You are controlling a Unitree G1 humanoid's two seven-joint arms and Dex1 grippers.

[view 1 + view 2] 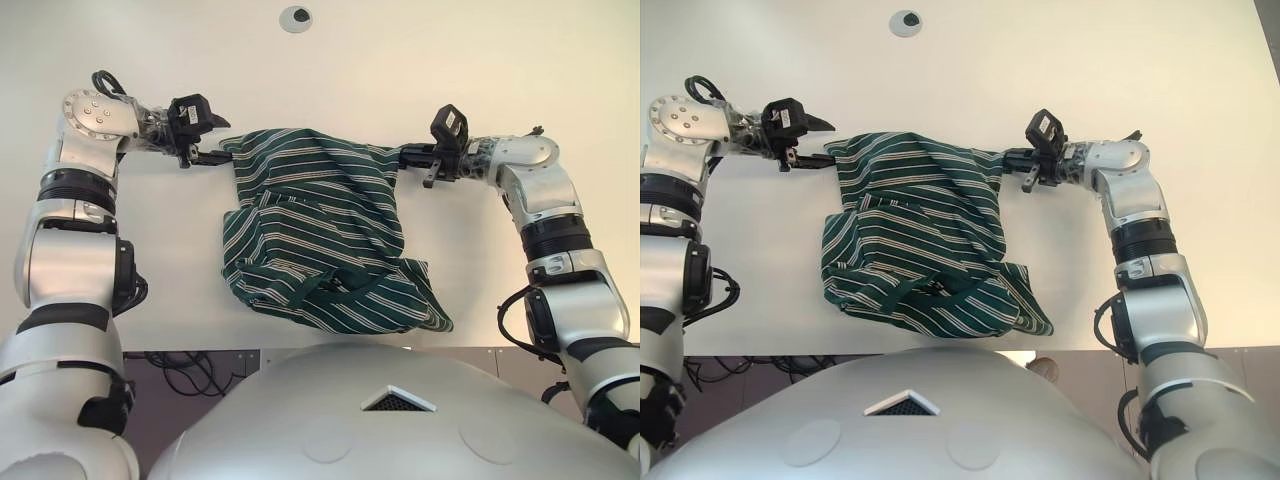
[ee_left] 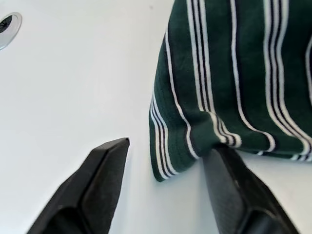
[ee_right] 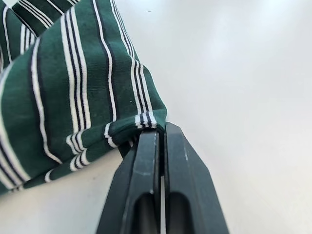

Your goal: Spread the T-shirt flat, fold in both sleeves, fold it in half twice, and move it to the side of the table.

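T-shirt [image 1: 320,235] lies bunched up on the table [image 1: 500,60], green with white stripes. Right gripper [image 3: 161,130] is pinched tight on its far right corner, left gripper [image 2: 170,151] has fingers spread around the far left corner.

I can't see how much of the T-shirt [image 3: 73,87] edge sits inside the right gripper [image 3: 161,129]; its pressed-together fingers cover it. In the left wrist view the cloth runs past the frame, and the round fitting [image 2: 7,27] is cut off at the edge.
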